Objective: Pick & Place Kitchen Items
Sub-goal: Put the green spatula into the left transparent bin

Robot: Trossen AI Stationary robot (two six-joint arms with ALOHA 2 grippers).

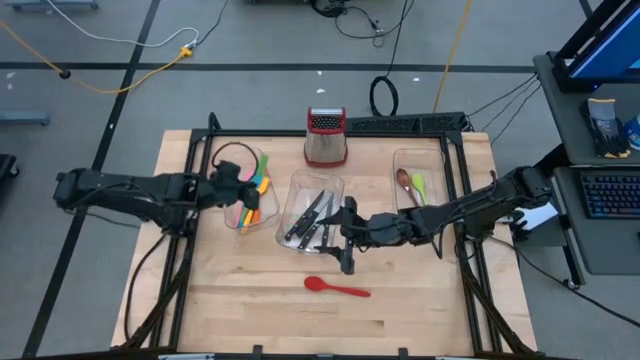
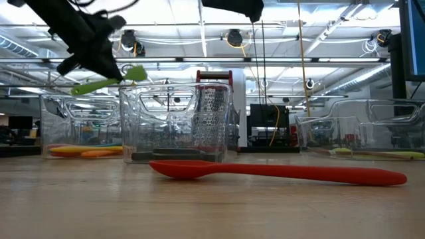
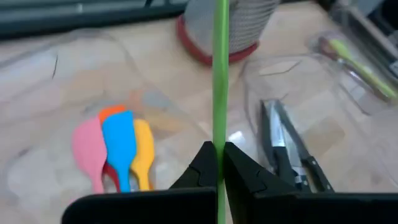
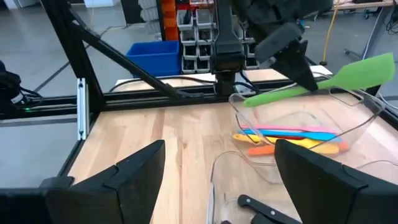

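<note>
Fingers of our left gripper pinch the green spatula by its handle above the left bin, left of centre in the high view, while our right gripper hangs with fingers spread above the table near the middle. We judge sorting nearly done: spatulas, knives and spoons lie binned, leaving this spatula in hand and the red spoon on bare wood. Beyond stretches a lit workshop.

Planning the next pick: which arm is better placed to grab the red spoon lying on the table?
Probably right: its open hand hovers just beside the red spoon, while the left hand grips a green spatula.
</note>
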